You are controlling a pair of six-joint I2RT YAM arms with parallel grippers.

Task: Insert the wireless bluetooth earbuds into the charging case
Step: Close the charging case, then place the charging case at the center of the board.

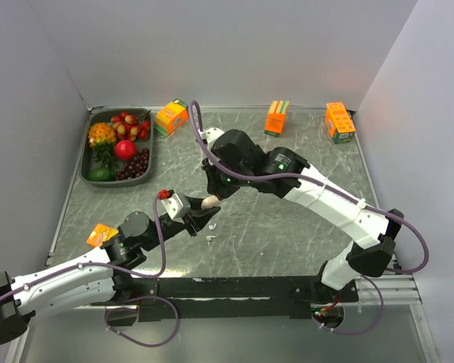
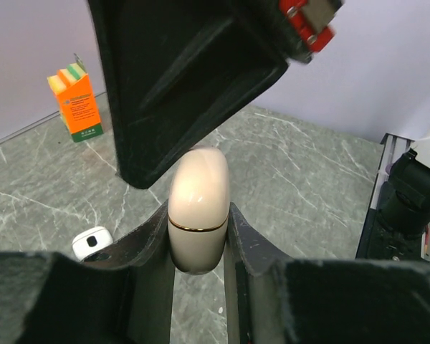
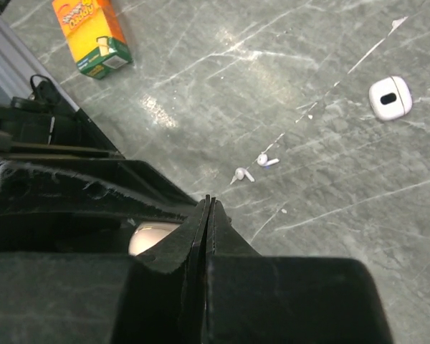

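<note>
Left claw [image 2: 198,247] clamps the beige rounded plastic charging case [image 2: 198,193] — long axis 6-to-12 o'clock in its wrist view. Right claw [image 3: 208,204], pinched closed and empty, hangs at its 12 o'clock end. Two tiny white plastic earbuds [image 3: 242,174] lie on the grey marbled tabletop [image 3: 330,215]

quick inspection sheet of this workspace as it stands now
surface: grey marbled table, no spills seen
job's things: charging case closed, in the left gripper; two earbuds loose on the table
clutter: fruit tray, four orange cartons, small white case
grippers: left gripper shut on the charging case; right gripper shut, by its top
cables: purple cables looped along both arms
surroundings: plain grey walls
</note>
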